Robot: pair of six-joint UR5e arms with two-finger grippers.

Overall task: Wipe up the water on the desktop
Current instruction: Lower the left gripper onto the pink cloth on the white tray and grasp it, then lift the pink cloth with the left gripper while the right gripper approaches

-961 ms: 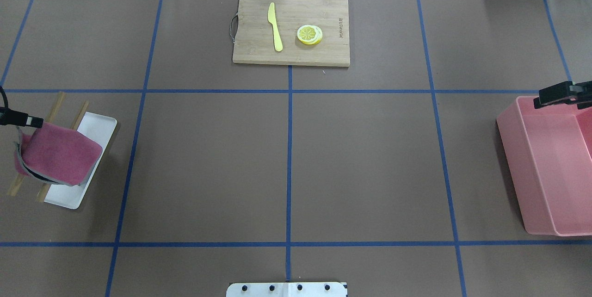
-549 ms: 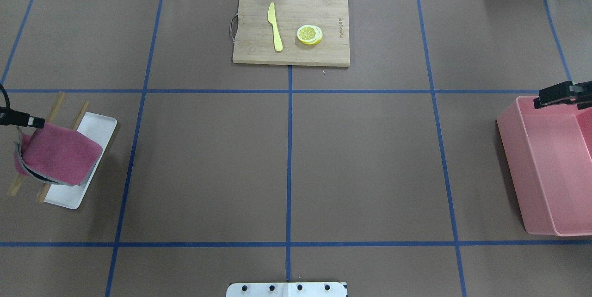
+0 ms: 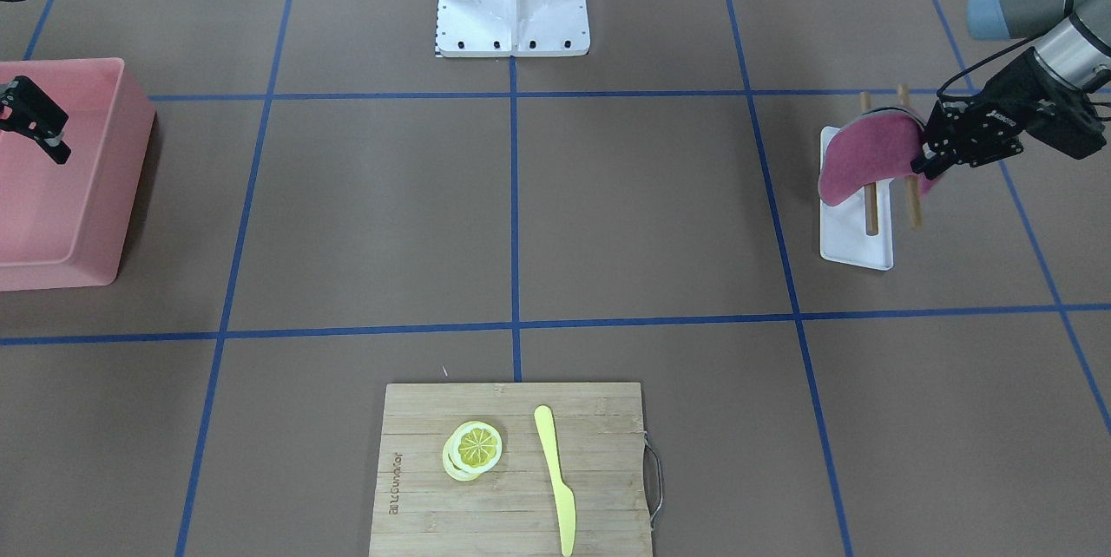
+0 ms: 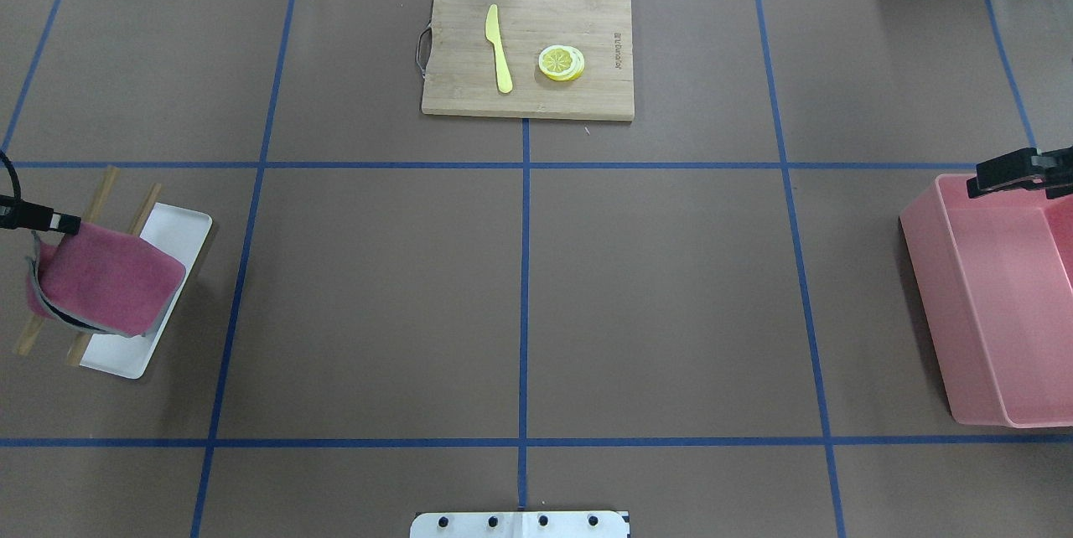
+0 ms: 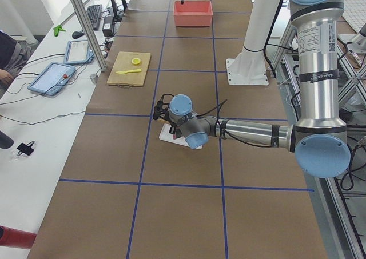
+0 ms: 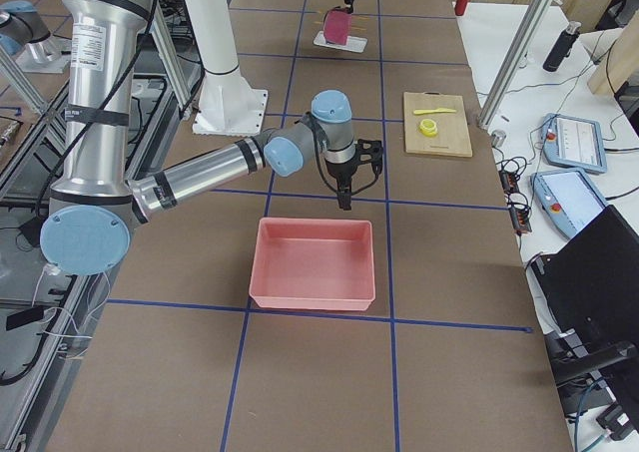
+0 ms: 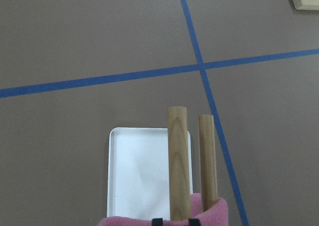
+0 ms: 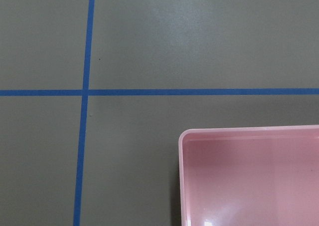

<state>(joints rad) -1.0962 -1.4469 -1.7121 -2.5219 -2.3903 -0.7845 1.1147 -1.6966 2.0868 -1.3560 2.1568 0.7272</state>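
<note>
The left tool (image 3: pixel 922 160) sits at the top fold of a soft, folded magenta cloth (image 3: pixel 855 167), its fingers drawn in narrow on that fold. It looks to be pinching the cloth, though the wrist view shows only the very tips. The cloth hangs over two round wooden rods (image 7: pixel 177 161) that slant above a flat white rectangular tray (image 7: pixel 134 176), close to the robot's left end of the large matte brown desk crossed by blue tape lines (image 4: pixel 654 295).

No puddle or wet sheen can be made out on the brown surface in any view, so the exact spot to wipe cannot be named.

What the coming move turns on is direction. From the left tool, the whole open span of the desk lies toward the robot's right, past the nearest tape line toward the centre cross. The rods' long axis runs roughly away from the robot, so the cloth probably has to be lifted clear of them before it is swept sideways.

The left arm is plainly the nearer one — it has the cloth. The right tool (image 4: pixel 977 183), fingers wide open on nothing, hovers well apart over a corner of the pink plastic rectangular bin (image 4: pixel 943 303).
</note>
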